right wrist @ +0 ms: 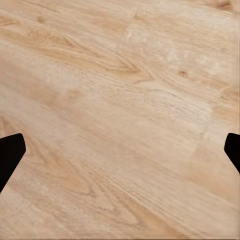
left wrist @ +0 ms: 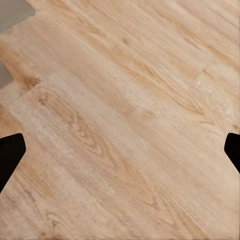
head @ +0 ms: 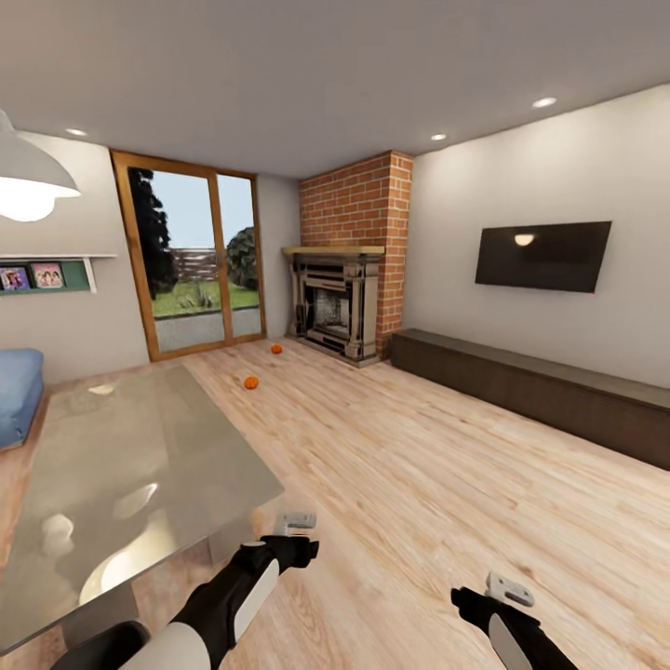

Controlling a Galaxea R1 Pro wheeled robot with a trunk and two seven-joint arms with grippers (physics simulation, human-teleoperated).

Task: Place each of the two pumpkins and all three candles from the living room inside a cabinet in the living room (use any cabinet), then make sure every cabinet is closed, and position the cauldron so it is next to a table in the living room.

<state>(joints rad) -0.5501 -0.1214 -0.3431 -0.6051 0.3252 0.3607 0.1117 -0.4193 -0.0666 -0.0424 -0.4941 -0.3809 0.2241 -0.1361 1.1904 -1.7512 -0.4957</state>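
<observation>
The robot stands in the living room w/ both arms low and forward, probably a travel pose, since nothing is within reach yet. The left pincer [left wrist: 120,150] hangs over bare light wood plank floor [head: 419,484]; its two dark fingertips [left wrist: 10,155] sit at opposite edges of the wrist view, so it is spread wide and has hold of nothing. The right pincer [right wrist: 120,150] reads the same: tips far apart, only floorboards between them, empty. Two small orange round pumpkins lie on the floor well ahead, one [head: 250,382] out in the open and the other [head: 276,349] nearer the brick fireplace [head: 349,279], apart from each other. The long low dark brown wood cabinet [head: 530,391] runs along the right wall under the black wall TV [head: 542,256], its fronts apparently closed, though that is hard to confirm at this range. The large greyish glassy-topped counter [head: 121,475], i.e. the coffee table, sits just beside the left arm, w/ a blue sofa [head: 19,391] edge past it. Judging by this, no item is stowed yet; a sensible next step is prob. to roll toward the nearer pumpkin, keeping clear of the counter corner.
</observation>
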